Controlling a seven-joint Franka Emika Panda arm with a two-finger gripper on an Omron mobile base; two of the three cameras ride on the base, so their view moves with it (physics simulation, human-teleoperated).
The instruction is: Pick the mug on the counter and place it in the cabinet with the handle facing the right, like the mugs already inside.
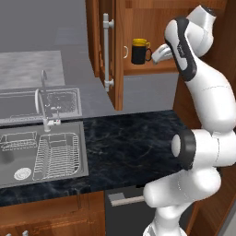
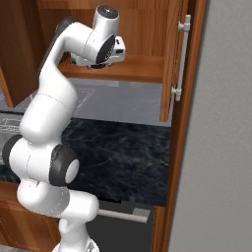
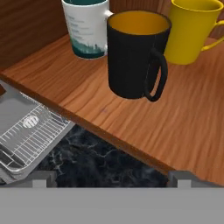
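Mug [image 3: 133,52] stands on the cabinet [image 3: 183,127] shelf, handle [image 3: 156,76] rightward like its neighbours (white, yellow); gripper [image 1: 159,56] spread wide, grasping nothing

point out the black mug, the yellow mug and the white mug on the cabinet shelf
black mug [image 3: 129,61], hand view, front of its body
yellow mug [image 3: 192,33], hand view, side of its body
white mug [image 3: 87,33], hand view, its printed side
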